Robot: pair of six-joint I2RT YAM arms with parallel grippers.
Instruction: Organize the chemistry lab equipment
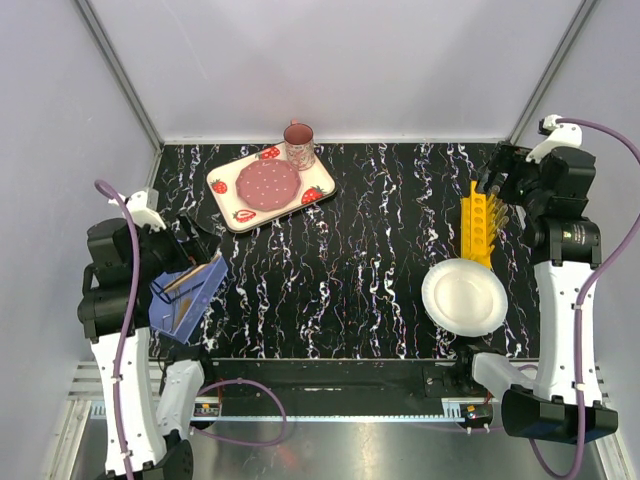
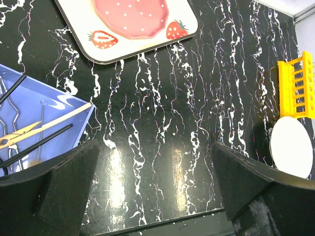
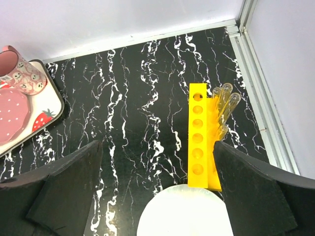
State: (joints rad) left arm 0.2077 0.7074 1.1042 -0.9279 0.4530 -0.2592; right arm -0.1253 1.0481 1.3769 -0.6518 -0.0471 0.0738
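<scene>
- Clear glass test tubes (image 3: pixel 225 101) are seen lying against the right side of a yellow test-tube rack (image 3: pixel 198 132) near the table's far right corner. The rack's holes appear unfilled.
- Wire tongs (image 2: pixel 11 115), a wooden-handled tool (image 2: pixel 59 118) and a black rod (image 2: pixel 39 143) are gathered in a blue tray (image 2: pixel 34 93) at the left.
- The right gripper (image 3: pixel 156 147) is held wide and empty above the rack. The left gripper (image 2: pixel 156 147) is likewise spread, with nothing gripped.
- Racking the tubes is judged the step in hand. A gentle pinch on one tube is called for next.
</scene>
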